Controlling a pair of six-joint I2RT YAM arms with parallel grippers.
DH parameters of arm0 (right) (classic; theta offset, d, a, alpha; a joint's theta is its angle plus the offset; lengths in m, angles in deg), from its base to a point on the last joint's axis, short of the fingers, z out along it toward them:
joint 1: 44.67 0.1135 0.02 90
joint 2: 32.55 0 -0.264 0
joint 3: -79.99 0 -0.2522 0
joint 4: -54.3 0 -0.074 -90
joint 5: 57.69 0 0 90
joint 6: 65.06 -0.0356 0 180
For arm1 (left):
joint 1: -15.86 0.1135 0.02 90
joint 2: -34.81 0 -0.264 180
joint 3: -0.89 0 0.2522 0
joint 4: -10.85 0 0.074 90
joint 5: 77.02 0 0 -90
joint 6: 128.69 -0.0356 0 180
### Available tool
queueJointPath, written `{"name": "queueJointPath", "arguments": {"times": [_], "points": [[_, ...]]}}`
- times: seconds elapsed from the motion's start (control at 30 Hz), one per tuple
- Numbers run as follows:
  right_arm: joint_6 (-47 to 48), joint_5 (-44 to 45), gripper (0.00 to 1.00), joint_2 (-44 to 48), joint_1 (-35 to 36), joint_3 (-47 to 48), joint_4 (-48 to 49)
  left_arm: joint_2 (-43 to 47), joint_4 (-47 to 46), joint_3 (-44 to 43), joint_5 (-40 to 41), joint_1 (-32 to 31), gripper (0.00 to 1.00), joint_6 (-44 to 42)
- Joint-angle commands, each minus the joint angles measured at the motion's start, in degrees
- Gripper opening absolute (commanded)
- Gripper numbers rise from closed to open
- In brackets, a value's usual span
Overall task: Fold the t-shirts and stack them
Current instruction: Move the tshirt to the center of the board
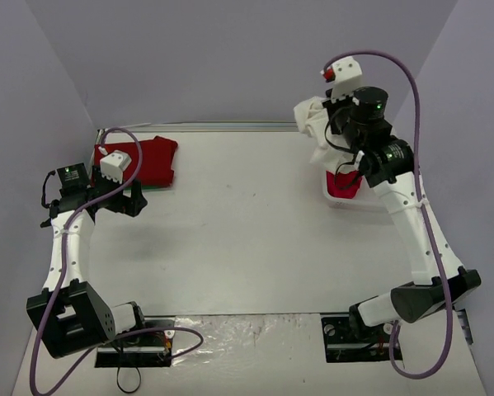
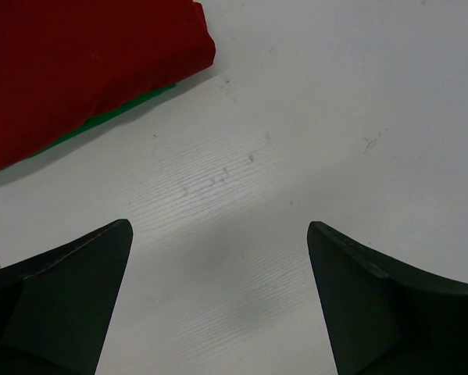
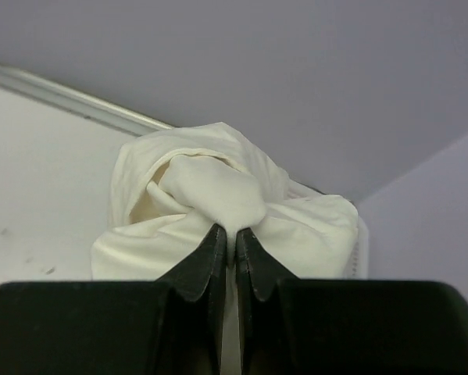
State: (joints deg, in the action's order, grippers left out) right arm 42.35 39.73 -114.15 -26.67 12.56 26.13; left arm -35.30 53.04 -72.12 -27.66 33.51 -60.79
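Note:
My right gripper (image 3: 231,232) is shut on a bunched fold of the cream-white t-shirt (image 3: 218,203), which hangs crumpled over the white basket (image 1: 345,200) at the back right; the shirt also shows in the top view (image 1: 312,124). A pinkish-red t-shirt (image 1: 345,183) lies inside the basket. A folded red t-shirt (image 1: 152,161) lies at the back left, with a green edge under it (image 2: 116,113). My left gripper (image 2: 218,234) is open and empty over bare table, just in front of the red shirt (image 2: 77,70).
The white table (image 1: 247,239) spreads between the two arms. Grey walls close the back and sides. A metal strip (image 3: 69,100) runs along the table's back edge. The arm bases and cables sit at the near edge.

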Motion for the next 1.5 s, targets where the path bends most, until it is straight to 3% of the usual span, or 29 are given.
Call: {"name": "queueJointPath", "arguments": {"times": [0.0,0.2,0.27,0.3,0.4,0.53,1.03,1.47], "points": [[0.1,-6.5,0.00,0.2,5.2,-0.4,-2.2,1.5,0.3,-0.2,-0.6,-0.1,0.94,-0.3],[2.4,-23.4,0.00,-0.8,7.7,-5.6,-7.5,1.3,0.3,-0.1,-0.2,0.0,0.94,-0.4],[4.9,-25.3,0.70,-2.0,8.5,-7.3,-10.5,1.5,0.4,-0.1,-0.3,0.2,0.94,-0.5],[5.5,-24.4,0.99,-2.8,8.8,-8.0,-10.9,1.6,0.3,0.0,-0.3,0.3,0.94,-0.4],[6.1,-15.6,1.00,-4.4,8.8,-10.7,-10.3,1.2,0.2,0.0,-0.8,0.3,0.94,-0.4],[4.3,-11.1,1.00,-7.7,6.4,-13.4,-8.5,0.2,0.7,-0.3,-1.5,0.3,0.94,-0.7],[1.1,-14.6,0.99,-23.7,-3.8,-17.9,-5.2,0.0,1.4,-0.2,-2.6,0.5,0.94,-1.3],[2.5,-4.8,1.00,-27.6,-6.7,-19.1,-0.4,-1.3,1.5,0.0,-2.8,0.4,0.94,-1.7]]}}
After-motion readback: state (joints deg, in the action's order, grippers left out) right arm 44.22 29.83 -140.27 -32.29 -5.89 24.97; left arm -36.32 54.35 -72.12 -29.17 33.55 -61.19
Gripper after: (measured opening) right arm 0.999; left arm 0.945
